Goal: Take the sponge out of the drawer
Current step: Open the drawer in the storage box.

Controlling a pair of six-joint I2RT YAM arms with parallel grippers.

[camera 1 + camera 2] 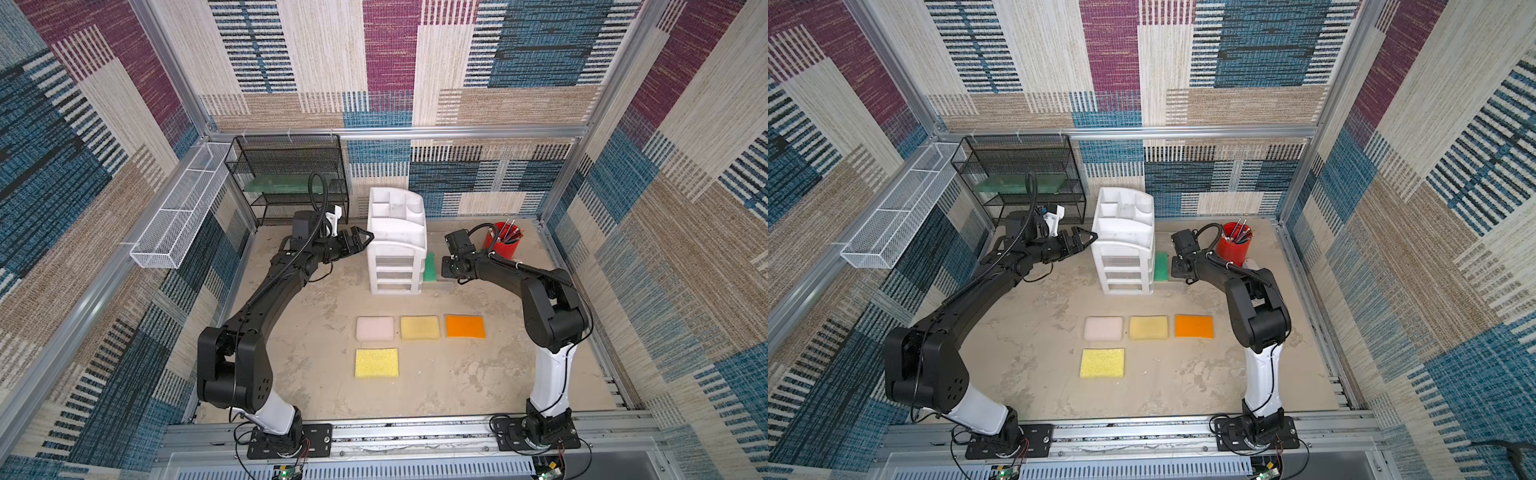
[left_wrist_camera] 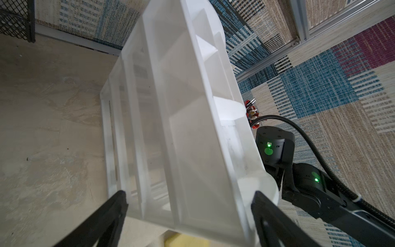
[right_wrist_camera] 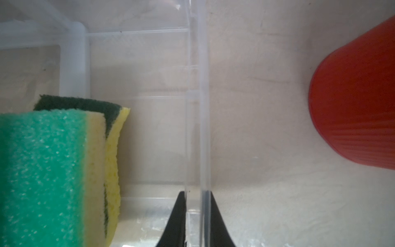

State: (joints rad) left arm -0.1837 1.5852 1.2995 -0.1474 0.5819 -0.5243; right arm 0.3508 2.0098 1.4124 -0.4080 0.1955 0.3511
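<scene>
My left claw [image 1: 360, 240], left of centre, spreads wide against the white tower [image 1: 397, 245], I judge to brace it. At centre-right, the drawer [image 3: 197, 107] is pulled out sideways with the green sponge [image 1: 429, 267] inside. Further right, my right claw [image 3: 197, 213] pinches narrow on the drawer's clear wall, likely to hold it open.
</scene>
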